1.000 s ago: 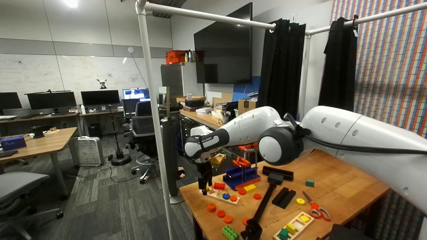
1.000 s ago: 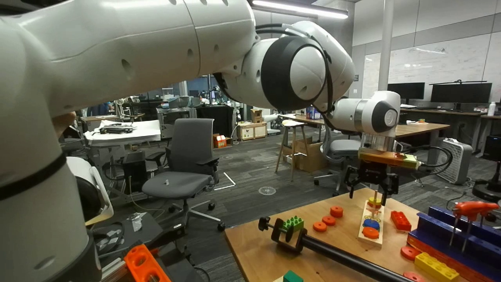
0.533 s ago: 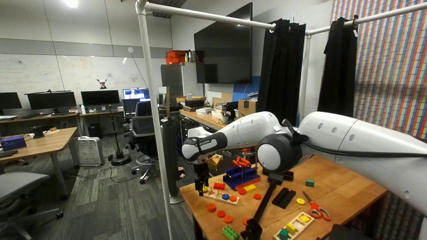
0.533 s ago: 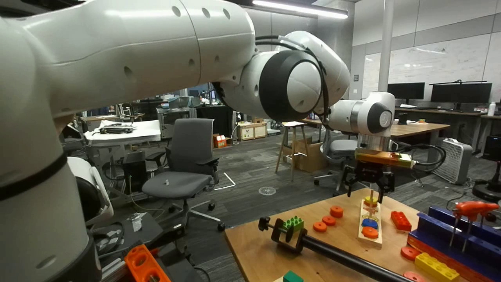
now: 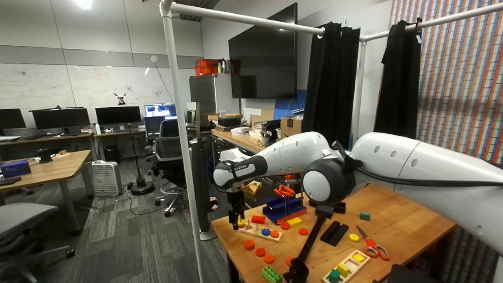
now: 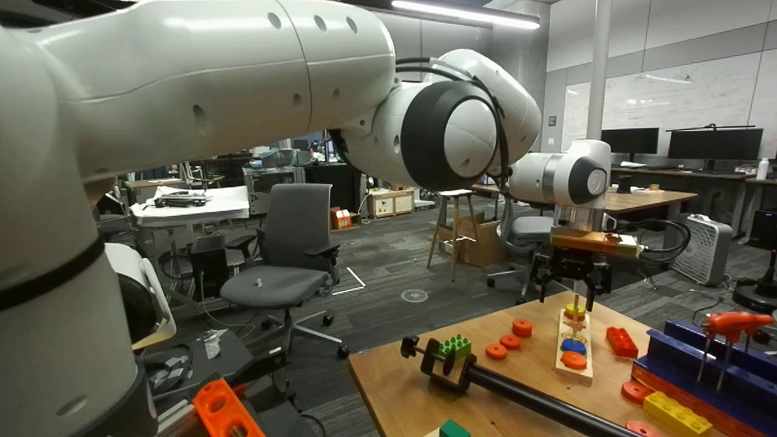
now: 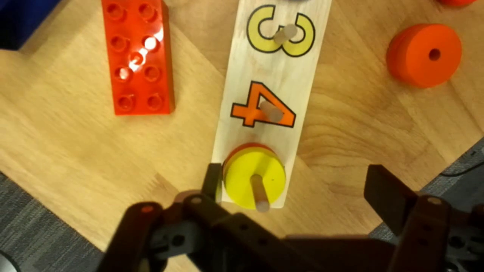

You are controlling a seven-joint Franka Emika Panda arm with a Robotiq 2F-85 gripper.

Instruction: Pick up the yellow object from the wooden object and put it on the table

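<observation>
The wooden object is a pale board (image 7: 264, 71) with numbers and pegs, seen in both exterior views (image 6: 573, 375) (image 5: 251, 232). The yellow object is a round disc (image 7: 238, 177) threaded on the board's end peg, on top of a red disc (image 7: 249, 145); it also shows in both exterior views (image 6: 574, 310) (image 5: 241, 223). My gripper (image 7: 295, 181) is open and empty, jaws wide apart around the disc. Its left finger in the wrist view is close beside the disc; I cannot tell if they touch. The other finger is well apart from it.
On the table (image 6: 522, 376) a red brick (image 7: 140, 56) and orange discs (image 7: 431, 56) flank the board. A blue rack (image 5: 283, 210) with orange-handled tools stands nearby. A long black clamp (image 6: 534, 394) lies across the table. The table's corner edge is near the gripper.
My gripper has moved a little left in both exterior views, with little motion in the last half second. The board's disc end has shifted slightly along with it.
</observation>
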